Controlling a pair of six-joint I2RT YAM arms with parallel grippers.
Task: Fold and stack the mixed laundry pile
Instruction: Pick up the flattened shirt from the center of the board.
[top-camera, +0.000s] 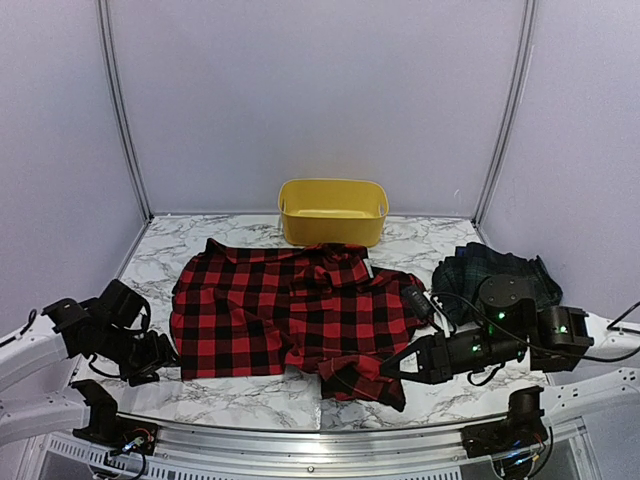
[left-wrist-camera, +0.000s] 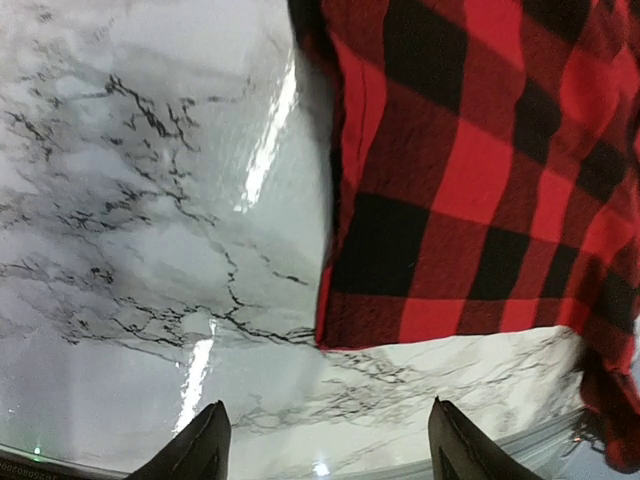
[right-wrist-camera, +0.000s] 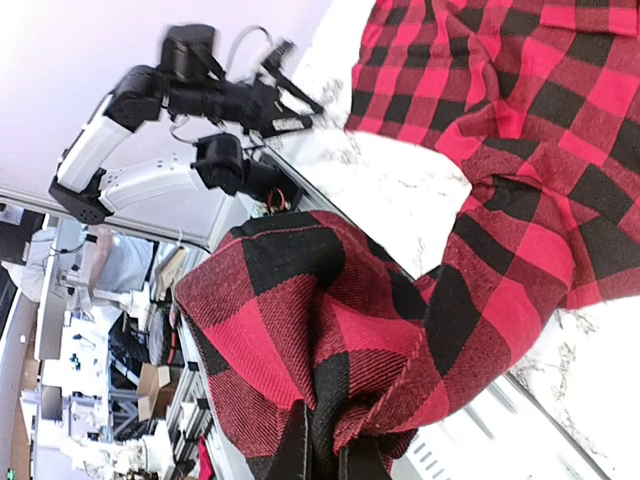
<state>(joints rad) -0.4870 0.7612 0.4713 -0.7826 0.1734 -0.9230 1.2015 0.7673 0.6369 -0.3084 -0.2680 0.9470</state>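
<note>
The red checked shirt lies spread on the marble surface, its near right corner pinched in the closed right jaws, the left jaws open and empty near its left corner.

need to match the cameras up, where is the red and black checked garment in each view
Top external: checked garment spread mid-table, in front of the yellow tub.
Left wrist: checked garment corner fills the upper right.
Right wrist: checked garment across centre and right, a fold pinched in the jaws of the right gripper at bottom centre.
Shared landmark: the marble table, in all three.
</note>
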